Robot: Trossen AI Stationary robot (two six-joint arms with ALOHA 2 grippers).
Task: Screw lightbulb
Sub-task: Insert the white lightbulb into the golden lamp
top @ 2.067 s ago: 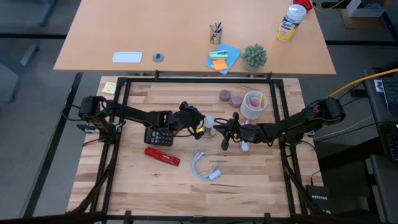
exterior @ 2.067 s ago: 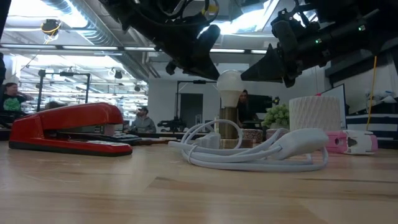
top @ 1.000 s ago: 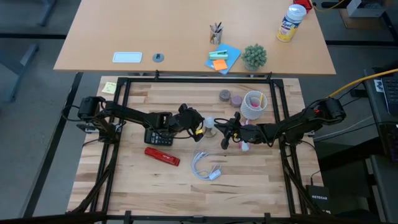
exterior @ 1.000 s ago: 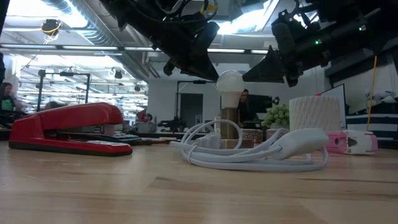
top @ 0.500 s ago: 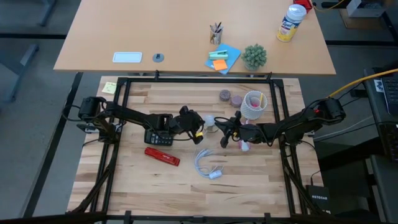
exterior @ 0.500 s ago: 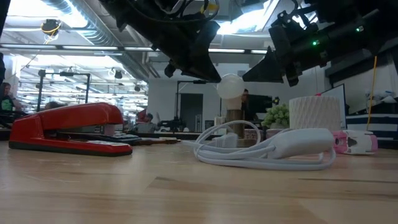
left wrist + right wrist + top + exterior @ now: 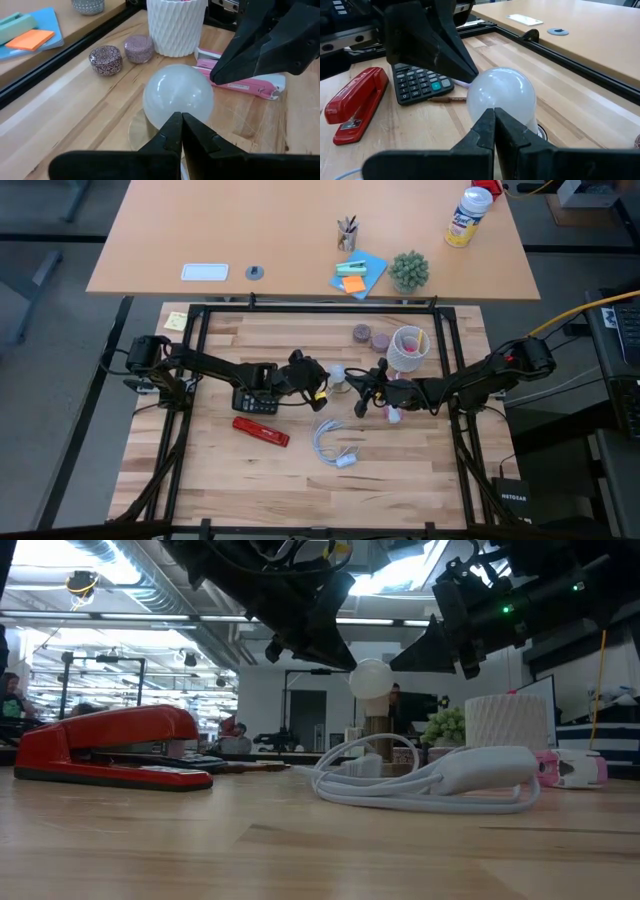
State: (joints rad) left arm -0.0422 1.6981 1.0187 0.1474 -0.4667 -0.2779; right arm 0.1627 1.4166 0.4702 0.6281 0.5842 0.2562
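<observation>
The small white lightbulb [image 7: 338, 376] leans toward the table's front on its socket base [image 7: 378, 735] near the table's middle. It also shows in the low view [image 7: 371, 678] and in both wrist views [image 7: 178, 95] [image 7: 502, 95]. My left gripper [image 7: 320, 386] is shut, with its tip at the bulb's left side [image 7: 345, 662]. My right gripper [image 7: 357, 388] is shut, with its tip at the bulb's right side [image 7: 395, 665]. The bulb's screw end is hidden. My left gripper has its shut fingertips [image 7: 178, 120] against the bulb's rounded glass [image 7: 353, 673], slanting down from the table's left. The bulb leans toward the front on its base. My right gripper has its shut fingertips [image 7: 493, 114] at the glass on the opposite side [image 7: 391, 675], slanting down from the right. I cannot tell whether it touches.
A calculator [image 7: 255, 400] and a red stapler [image 7: 261, 430] lie left of the bulb. A coiled white cable [image 7: 333, 445] lies nearer the front. A white ribbed cup [image 7: 408, 348], two small round tins [image 7: 366, 335] and a pink item [image 7: 250, 82] lie to the right and behind.
The bulb and its base have slid a little toward the table's far edge, the bulb tipping toward the front between the two shut grippers. The white cable has shifted and its coil has drawn narrower.
</observation>
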